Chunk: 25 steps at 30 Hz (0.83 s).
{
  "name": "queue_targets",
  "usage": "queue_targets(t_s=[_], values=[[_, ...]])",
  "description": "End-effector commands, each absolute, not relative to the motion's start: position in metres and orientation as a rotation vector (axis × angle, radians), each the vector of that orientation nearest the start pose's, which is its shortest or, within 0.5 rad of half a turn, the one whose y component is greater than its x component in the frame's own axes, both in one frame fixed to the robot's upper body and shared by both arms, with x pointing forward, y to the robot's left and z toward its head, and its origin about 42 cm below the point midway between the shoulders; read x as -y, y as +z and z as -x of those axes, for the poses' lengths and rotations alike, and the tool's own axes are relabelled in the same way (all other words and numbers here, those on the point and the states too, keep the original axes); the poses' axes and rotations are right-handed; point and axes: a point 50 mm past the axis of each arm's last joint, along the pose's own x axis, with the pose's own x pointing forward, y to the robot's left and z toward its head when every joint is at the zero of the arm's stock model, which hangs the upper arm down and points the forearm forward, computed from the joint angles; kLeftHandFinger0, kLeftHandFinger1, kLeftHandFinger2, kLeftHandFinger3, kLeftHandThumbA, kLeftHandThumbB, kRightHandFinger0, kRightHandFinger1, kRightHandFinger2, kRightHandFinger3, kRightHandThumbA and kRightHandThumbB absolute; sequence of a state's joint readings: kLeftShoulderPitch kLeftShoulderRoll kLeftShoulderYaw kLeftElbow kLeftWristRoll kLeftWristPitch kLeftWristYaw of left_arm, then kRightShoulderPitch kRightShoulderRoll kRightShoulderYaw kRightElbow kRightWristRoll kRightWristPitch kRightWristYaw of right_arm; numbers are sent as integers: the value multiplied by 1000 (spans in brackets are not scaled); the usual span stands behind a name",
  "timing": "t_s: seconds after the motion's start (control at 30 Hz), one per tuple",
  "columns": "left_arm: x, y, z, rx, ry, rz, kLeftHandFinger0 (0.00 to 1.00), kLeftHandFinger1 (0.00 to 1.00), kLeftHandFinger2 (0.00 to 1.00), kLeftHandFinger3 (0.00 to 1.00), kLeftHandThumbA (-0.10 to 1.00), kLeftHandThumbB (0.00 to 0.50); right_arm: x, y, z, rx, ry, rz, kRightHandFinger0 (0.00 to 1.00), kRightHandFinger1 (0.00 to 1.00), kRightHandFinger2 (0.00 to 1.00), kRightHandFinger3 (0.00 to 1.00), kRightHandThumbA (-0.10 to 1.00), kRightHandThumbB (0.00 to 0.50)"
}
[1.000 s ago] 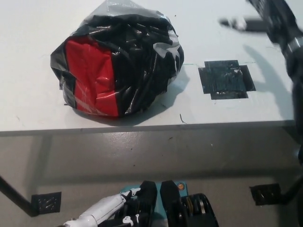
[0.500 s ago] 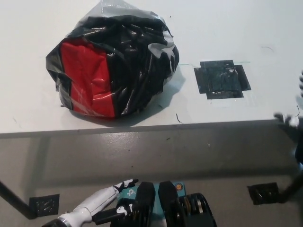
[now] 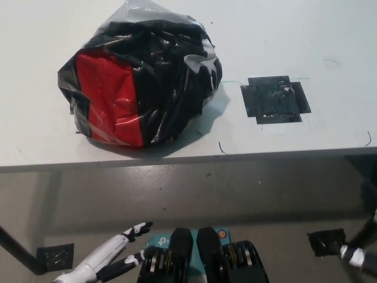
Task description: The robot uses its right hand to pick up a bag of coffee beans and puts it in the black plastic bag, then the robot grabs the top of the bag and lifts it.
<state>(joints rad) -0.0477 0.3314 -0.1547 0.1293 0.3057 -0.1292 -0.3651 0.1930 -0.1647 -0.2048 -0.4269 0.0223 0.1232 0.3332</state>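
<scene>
One black bag point(image 3: 141, 82) on white table point(image 3: 306, 35) w/ tape patch point(image 3: 275, 98) — grey floor point(image 3: 194, 194) below — left hand point(image 3: 109, 259) open.

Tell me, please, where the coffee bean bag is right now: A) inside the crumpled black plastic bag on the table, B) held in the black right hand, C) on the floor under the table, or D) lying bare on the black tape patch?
A: the coffee bean bag is inside the black plastic bag, which sits on the white table with neither hand touching it.
</scene>
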Motion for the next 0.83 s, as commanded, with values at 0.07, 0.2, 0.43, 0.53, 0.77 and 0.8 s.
queue_targets(t_s=[0.07, 0.2, 0.43, 0.53, 0.77, 0.8], values=[[-298, 80, -259, 116, -263, -373, 1000, 1000, 1000, 1000, 1000, 277, 261, 168, -193, 364, 269, 129, 1000, 1000, 1000, 1000, 1000, 399], [-293, 67, -250, 140, -216, -323, 1000, 1000, 1000, 1000, 1000, 271, 256, 114, -215, 247, 254, 127, 1000, 1000, 1000, 1000, 1000, 348], [-292, 46, -225, 101, -142, -253, 1000, 1000, 1000, 1000, 1000, 327, 250, 54, -216, 104, 263, 97, 1000, 1000, 1000, 1000, 1000, 400], [-298, 36, -214, 69, -121, -246, 1000, 1000, 1000, 1000, 1000, 317, 248, 39, -212, 82, 280, 71, 1000, 1000, 1000, 1000, 1000, 351], [-302, 33, -220, 59, -108, -225, 1000, 1000, 1000, 1000, 1000, 290, 249, 27, -212, 71, 260, 77, 1000, 1000, 1000, 1000, 1000, 393], [-302, 33, -220, 59, -108, -225, 1000, 1000, 1000, 1000, 1000, 290, 249, 27, -212, 71, 260, 77, 1000, 1000, 1000, 1000, 1000, 393]])
